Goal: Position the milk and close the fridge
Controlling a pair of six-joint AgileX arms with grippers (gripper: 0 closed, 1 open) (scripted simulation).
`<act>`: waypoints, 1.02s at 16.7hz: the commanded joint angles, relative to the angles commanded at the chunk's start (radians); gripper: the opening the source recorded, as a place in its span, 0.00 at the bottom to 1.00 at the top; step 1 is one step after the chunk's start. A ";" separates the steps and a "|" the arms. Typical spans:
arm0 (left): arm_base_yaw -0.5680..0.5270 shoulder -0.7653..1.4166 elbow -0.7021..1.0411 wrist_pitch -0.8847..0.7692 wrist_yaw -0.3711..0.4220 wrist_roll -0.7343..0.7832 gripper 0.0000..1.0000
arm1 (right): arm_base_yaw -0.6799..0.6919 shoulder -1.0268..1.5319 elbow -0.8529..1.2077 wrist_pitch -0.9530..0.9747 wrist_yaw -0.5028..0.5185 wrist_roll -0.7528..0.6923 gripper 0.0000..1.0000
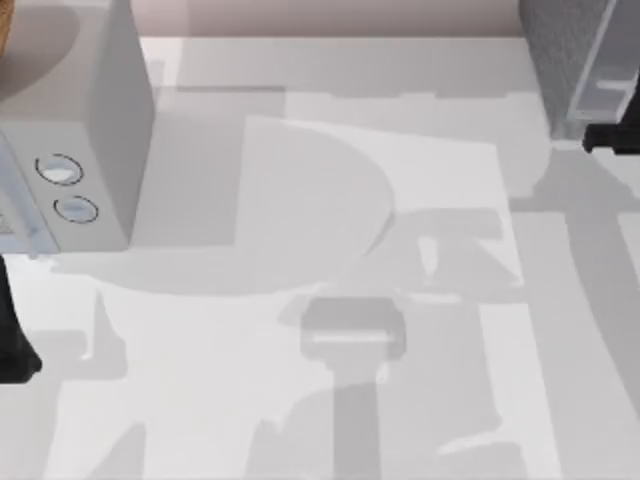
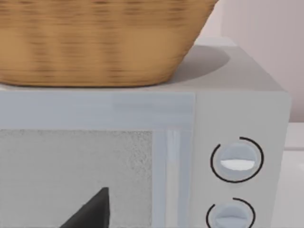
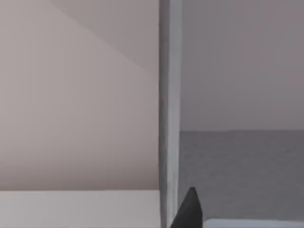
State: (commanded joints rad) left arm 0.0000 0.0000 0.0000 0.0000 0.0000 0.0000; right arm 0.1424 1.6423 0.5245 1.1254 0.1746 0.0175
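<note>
The fridge (image 1: 562, 60), a dark grey speckled cabinet with a light frame, stands at the table's far right corner. My right gripper (image 1: 610, 138) shows as a black shape close against the near side of that frame. In the right wrist view a dark part of this gripper (image 3: 189, 211) sits just below a pale upright strip of the fridge (image 3: 170, 109), with speckled grey beside it. My left gripper (image 1: 12, 340) is at the table's left edge, in front of the box with dials. The milk is out of view.
A light grey box with two round dials (image 1: 95, 120) stands at the far left, and its front (image 2: 237, 161) is close before the left wrist camera. A wicker basket (image 2: 95, 42) rests on top of it. The white table (image 1: 330, 200) stretches between the two appliances.
</note>
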 joint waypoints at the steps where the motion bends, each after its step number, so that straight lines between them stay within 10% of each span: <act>1: 0.000 0.000 0.000 0.000 0.000 0.000 1.00 | -0.043 -0.048 -0.046 -0.004 -0.047 0.000 0.00; 17: 0.000 0.000 0.000 0.000 0.000 0.000 1.00 | -0.204 0.164 0.163 -0.017 -0.211 0.001 0.00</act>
State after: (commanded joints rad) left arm 0.0000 0.0000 0.0000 0.0000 0.0000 0.0000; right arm -0.0616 1.8060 0.6874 1.1086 -0.0365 0.0186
